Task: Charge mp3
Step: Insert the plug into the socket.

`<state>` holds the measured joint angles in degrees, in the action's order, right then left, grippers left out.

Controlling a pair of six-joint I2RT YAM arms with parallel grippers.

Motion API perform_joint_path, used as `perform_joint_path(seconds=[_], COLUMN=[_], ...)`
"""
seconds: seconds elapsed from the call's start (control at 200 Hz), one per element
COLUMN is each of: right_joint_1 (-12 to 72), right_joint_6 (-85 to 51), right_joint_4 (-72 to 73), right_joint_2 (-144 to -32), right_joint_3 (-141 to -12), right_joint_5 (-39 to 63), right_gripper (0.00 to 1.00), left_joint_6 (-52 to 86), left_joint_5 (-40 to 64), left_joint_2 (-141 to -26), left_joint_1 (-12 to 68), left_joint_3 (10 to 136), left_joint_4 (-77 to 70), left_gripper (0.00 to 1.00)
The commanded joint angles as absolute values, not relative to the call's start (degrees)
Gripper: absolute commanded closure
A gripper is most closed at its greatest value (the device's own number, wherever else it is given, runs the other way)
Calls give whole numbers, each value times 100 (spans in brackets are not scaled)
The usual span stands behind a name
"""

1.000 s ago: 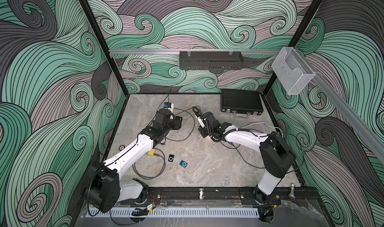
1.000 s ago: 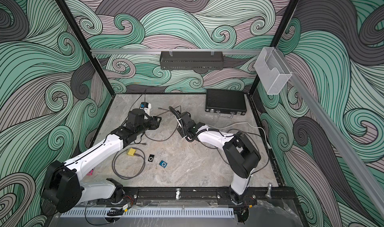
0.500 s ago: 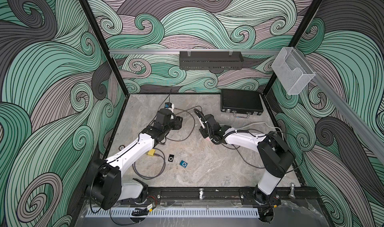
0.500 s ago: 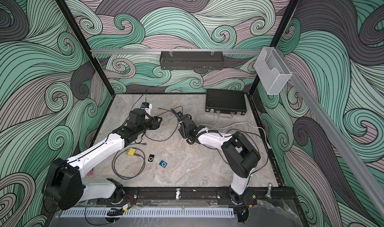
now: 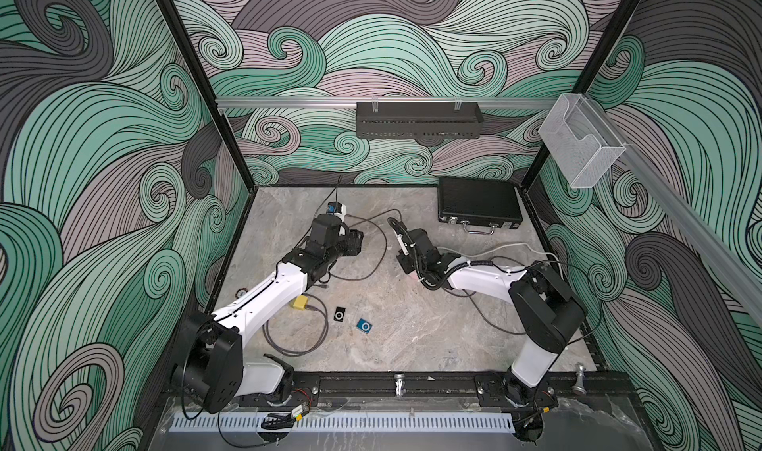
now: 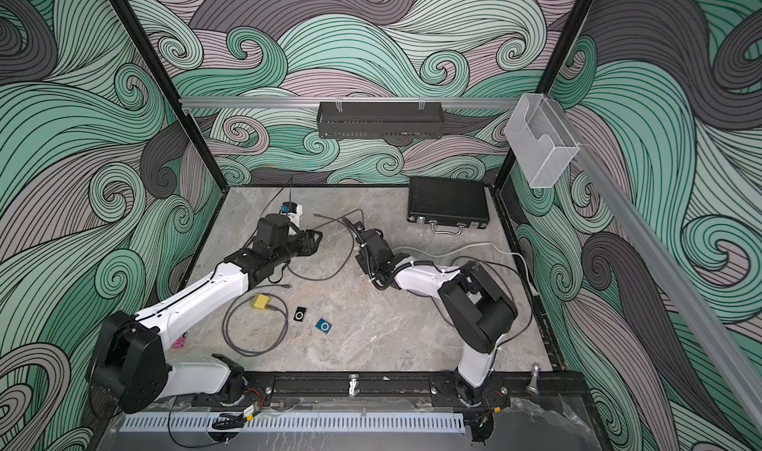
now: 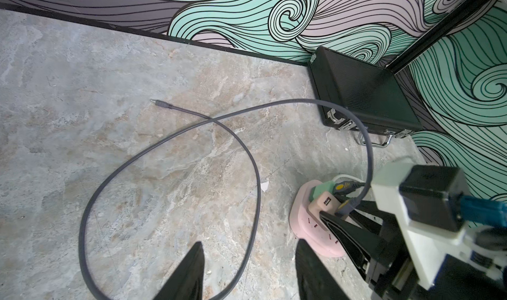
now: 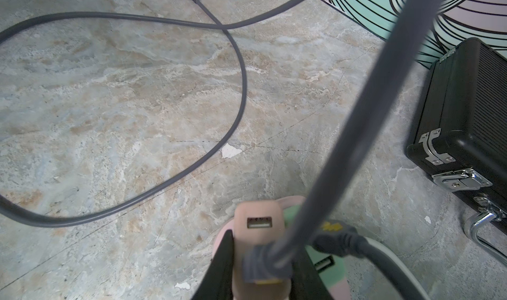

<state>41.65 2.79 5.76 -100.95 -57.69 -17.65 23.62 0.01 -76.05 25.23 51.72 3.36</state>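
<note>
Two small mp3 players lie near the front in both top views, a black one (image 5: 339, 315) and a blue one (image 5: 364, 326), far from both grippers. A grey cable (image 7: 170, 136) loops over the table, and its small free end (image 7: 159, 103) lies bare. Its USB plug (image 8: 263, 265) sits in the pink post of a pink charger hub (image 7: 310, 230). My right gripper (image 8: 263, 246) is shut on that plug, with its fingers flanking the post. My left gripper (image 7: 249, 243) hovers open over the cable loop with nothing between its fingers.
A second dark plug with a yellow mark (image 7: 341, 186) sits in the hub's green post. A black case (image 5: 478, 201) lies at the back right. A yellow adapter (image 5: 299, 303) with a coiled cable lies under the left arm.
The right wrist has shifted slightly at the hub, and the grey cable's arc has swung with it. The left gripper has barely moved.
</note>
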Motion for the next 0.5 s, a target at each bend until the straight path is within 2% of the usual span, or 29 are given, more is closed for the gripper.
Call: perform_joint_path(seconds=[0.0,0.495], right_joint_1=[4102,3989], right_joint_6=[301,168], right_joint_4=[568,1702], right_joint_2=[-10112,-9684], right_joint_3=[-5505,-4859], right_joint_5=[-1784,-1603], right_gripper=[100,100], left_joint_6=[2390,2452], left_joint_5=[105,210], left_joint_2=[-7642,-7690], left_joint_1=[2494,2488], left_joint_3=[5396,5392], left_joint_4=[338,369], left_gripper=[48,49])
